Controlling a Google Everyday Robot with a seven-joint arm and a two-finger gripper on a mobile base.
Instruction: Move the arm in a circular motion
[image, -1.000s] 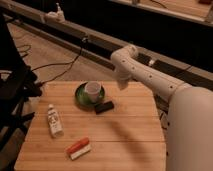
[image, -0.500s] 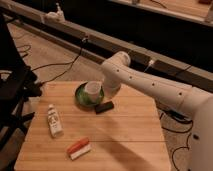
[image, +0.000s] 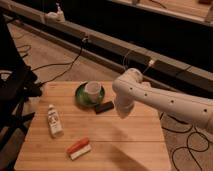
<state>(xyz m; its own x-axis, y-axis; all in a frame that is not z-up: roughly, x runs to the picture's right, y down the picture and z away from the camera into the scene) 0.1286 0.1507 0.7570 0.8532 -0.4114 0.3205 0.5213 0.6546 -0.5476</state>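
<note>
The arm (image: 165, 102) is a thick white tube with rounded joints and rows of small dark dots. It reaches in from the right edge over the wooden table (image: 125, 145). Its bulbous joint (image: 129, 86) sits just right of the green plate (image: 80, 96), which holds a white cup (image: 92, 89). A short end segment hangs down from that joint. The gripper (image: 122, 112) is at its lower end, above the table and right of a small black block (image: 104, 106).
A white tube (image: 54, 120) lies at the table's left and a red-and-white bar (image: 79, 148) near its front. A black chair (image: 12, 95) stands at the left. Cables (image: 60, 65) run over the floor. A long ledge (image: 100, 42) crosses behind.
The arm's end has swung from just right of the plate and cup to the right and toward the front. It now hangs beside the black block.
</note>
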